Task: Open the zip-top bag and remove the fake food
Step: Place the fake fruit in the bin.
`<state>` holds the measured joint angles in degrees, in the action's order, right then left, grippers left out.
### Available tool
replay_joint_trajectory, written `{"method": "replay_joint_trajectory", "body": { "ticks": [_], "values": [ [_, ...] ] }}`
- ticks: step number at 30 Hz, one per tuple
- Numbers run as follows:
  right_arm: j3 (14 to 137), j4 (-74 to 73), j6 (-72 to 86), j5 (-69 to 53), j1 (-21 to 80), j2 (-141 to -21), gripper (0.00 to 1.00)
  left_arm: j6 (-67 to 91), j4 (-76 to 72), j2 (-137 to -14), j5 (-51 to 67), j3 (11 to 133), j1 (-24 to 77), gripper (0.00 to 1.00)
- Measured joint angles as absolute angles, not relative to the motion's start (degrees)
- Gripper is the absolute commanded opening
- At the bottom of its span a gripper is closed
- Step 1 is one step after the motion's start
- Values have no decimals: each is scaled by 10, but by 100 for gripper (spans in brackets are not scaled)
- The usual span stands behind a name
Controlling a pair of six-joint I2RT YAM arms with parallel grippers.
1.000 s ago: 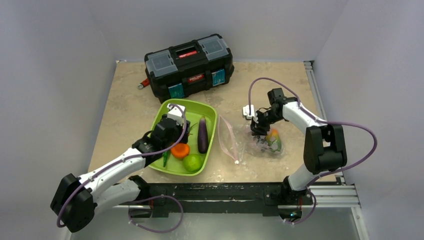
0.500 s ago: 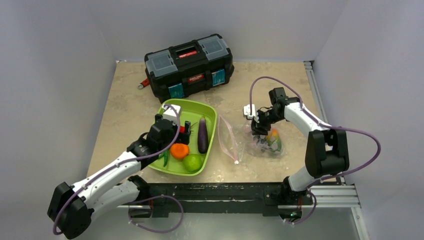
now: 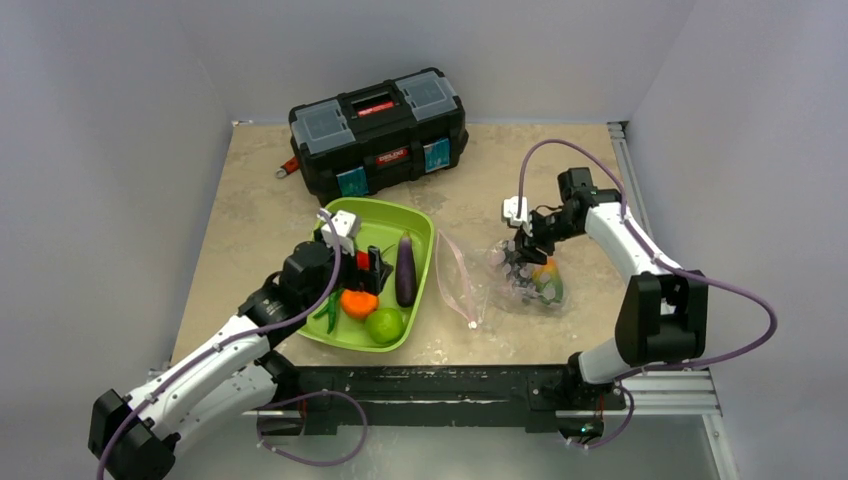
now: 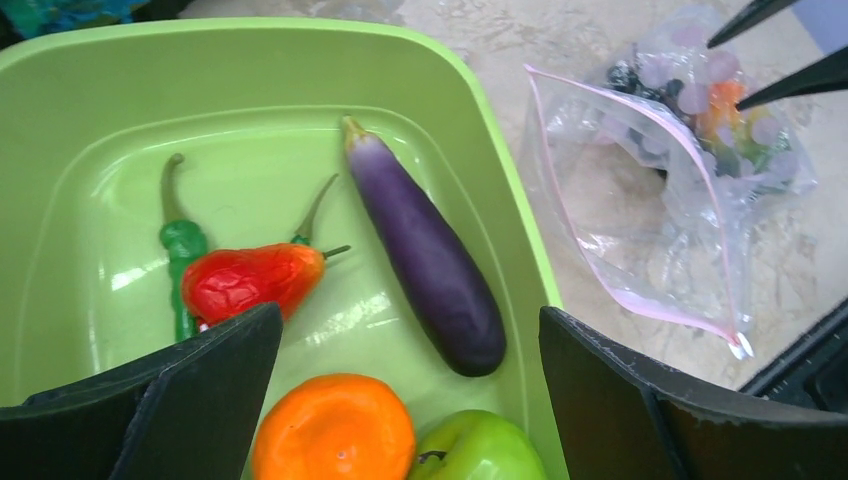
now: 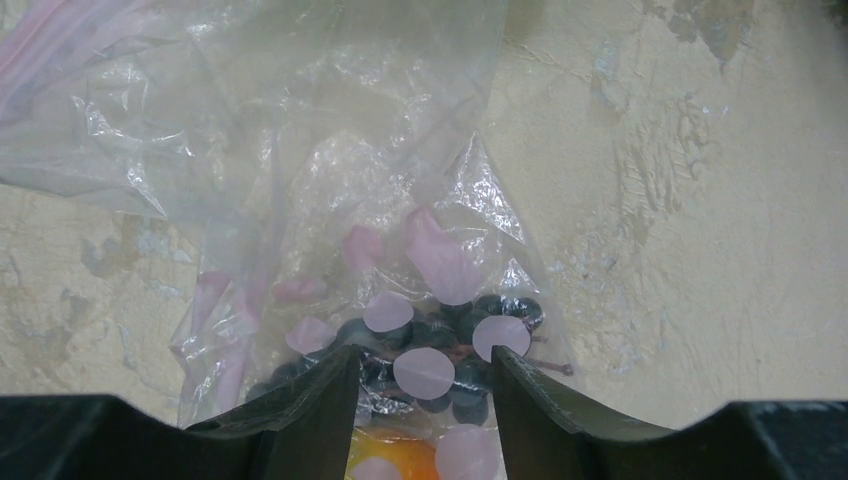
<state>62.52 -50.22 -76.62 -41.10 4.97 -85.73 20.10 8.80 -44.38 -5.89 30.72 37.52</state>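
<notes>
- Left gripper (image 3: 372, 268) drew back open-jawed over lime-green plastic tray (image 3: 425, 225).
- Right gripper (image 5: 420, 360) hovers part-open above dark berries (image 5: 462, 402) in clear crinkly bag (image 3: 465, 285).
- Next: tip remaining pieces out.

Pale grey walls (image 3: 110, 130) enclose a mottled beige tabletop (image 3: 250, 215). A metal rail (image 3: 624, 165) seemingly edges its right side.

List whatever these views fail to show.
- Left wrist: lower end of the green pod, behind a finger of the left claw.
- Top: the toolbox label, too small to read.
</notes>
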Motion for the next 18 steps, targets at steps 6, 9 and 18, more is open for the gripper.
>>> {"method": "replay_joint_trajectory", "body": {
  "ticks": [6,9,18],
  "values": [
    [631,-533,-766,-432,28,-849,50,207,88,-452,6,307,375,99],
    [631,-541,-766,-435,17,-836,51,215,89,-454,32,307,375,99],
    [623,-544,-751,-446,6,-810,52,236,88,-447,64,298,375,99]
  ]
}}
